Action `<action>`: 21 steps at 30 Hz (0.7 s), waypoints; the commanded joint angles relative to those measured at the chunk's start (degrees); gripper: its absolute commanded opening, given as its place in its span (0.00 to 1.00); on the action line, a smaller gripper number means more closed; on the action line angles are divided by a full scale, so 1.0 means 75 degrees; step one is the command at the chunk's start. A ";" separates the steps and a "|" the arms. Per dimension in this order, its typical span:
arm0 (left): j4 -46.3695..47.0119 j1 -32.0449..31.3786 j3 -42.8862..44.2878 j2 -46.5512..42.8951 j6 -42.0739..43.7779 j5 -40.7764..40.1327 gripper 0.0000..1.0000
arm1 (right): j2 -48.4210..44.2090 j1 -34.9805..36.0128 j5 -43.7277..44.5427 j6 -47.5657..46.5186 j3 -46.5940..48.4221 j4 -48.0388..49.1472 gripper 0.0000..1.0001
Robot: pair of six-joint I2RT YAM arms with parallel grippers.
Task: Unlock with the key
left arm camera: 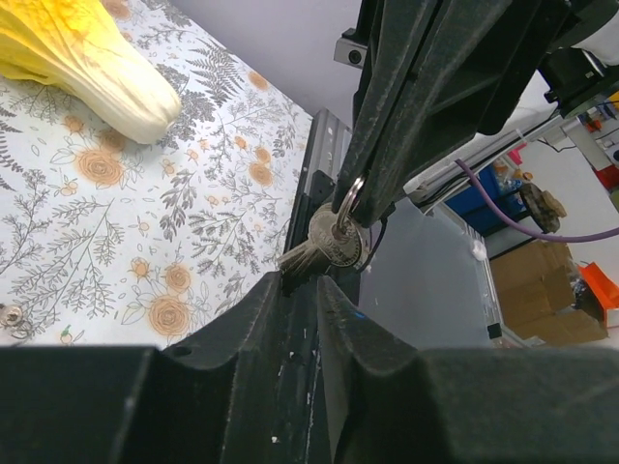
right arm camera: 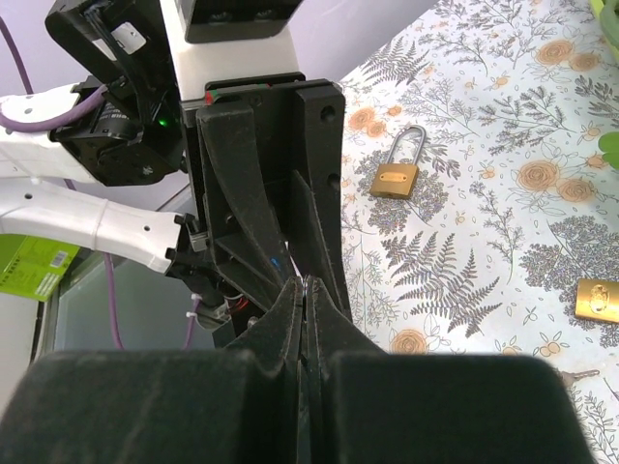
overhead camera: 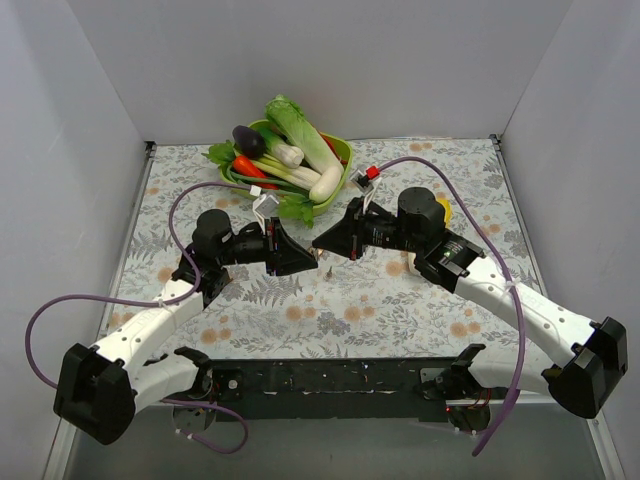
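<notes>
The key [left arm camera: 311, 253] is a small grey metal key on a silver ring [left arm camera: 350, 198], held in the air between both grippers over the middle of the table. My left gripper [left arm camera: 302, 280] is closing on the key's blade end. My right gripper [right arm camera: 306, 285] is shut on the ring, its black fingers [left arm camera: 426, 87] coming down from above. In the top view the two grippers meet tip to tip, left [overhead camera: 310, 263] and right [overhead camera: 322, 243]. A brass padlock with a silver shackle [right arm camera: 397, 176] lies flat on the cloth. A second brass padlock [right arm camera: 600, 300] lies at the right edge, partly cut off.
A green bowl [overhead camera: 343, 150] of toy vegetables stands at the back centre; a pale cabbage [left arm camera: 87, 58] shows in the left wrist view. A yellow object [overhead camera: 443, 210] sits behind the right arm. Grey walls enclose the floral cloth on three sides.
</notes>
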 commanded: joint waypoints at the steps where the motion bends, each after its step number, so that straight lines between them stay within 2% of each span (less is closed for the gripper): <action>1: 0.0139 -0.0044 -0.0103 -0.0290 0.0118 -0.0196 0.18 | -0.0049 -0.0104 -0.0105 0.0167 -0.0136 0.0458 0.01; 14: 0.0139 -0.0056 -0.0104 -0.0348 0.0165 -0.0301 0.04 | -0.0037 -0.0256 -0.0199 0.0425 -0.0347 0.0634 0.01; 15: 0.0139 -0.0044 -0.0104 -0.0360 0.0177 -0.0290 0.00 | -0.0014 -0.0245 -0.0187 0.0437 -0.0359 0.0634 0.01; 21: 0.0069 -0.0044 -0.0150 -0.0501 0.0282 -0.0477 0.00 | 0.0022 -0.0303 -0.0187 0.0507 -0.0429 0.0657 0.01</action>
